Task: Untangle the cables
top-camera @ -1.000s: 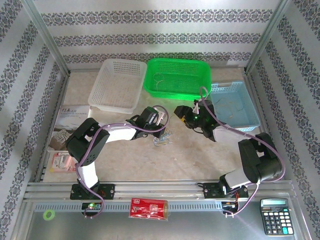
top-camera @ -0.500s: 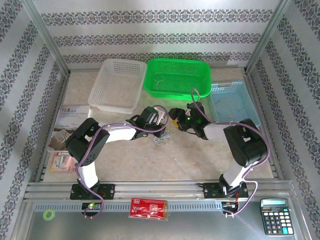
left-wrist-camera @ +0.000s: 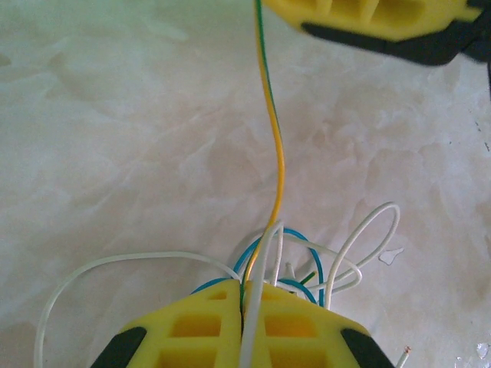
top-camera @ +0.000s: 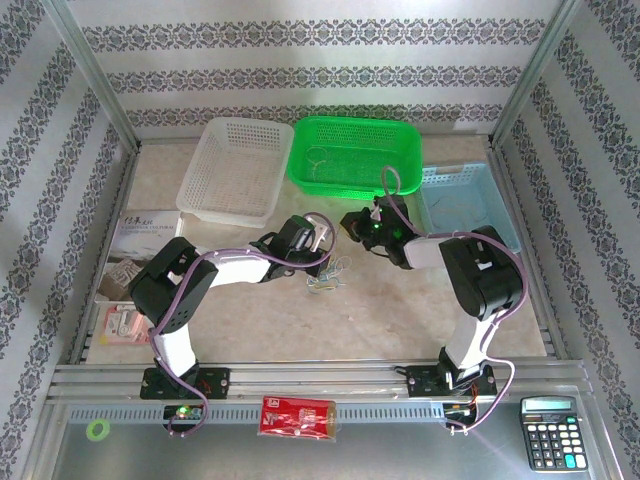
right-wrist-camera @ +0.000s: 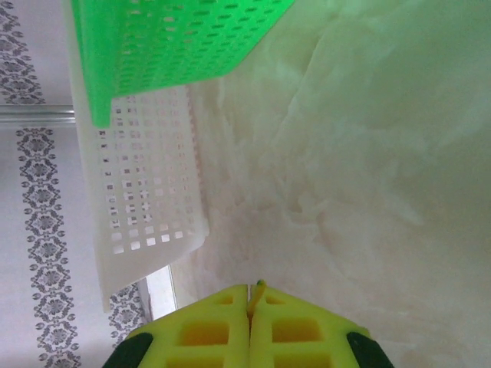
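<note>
Your left end effector (left-wrist-camera: 244,303) pinches the cables (left-wrist-camera: 314,257) on the table (left-wrist-camera: 107,123); the right end effector (right-wrist-camera: 249,295) pinches the yellow-green wire (left-wrist-camera: 274,146) running to 12 o'clock. I'd pull slow and straight, left holding firm, so loops slip, not cinch.

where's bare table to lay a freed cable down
Freest: the tabletop between the cables and the near rail. A smaller patch lies right of the right arm, in front of the blue basket. Crowded: the middle, where the left fingers and right fingers pinch cables, and the back, lined with baskets.
</note>
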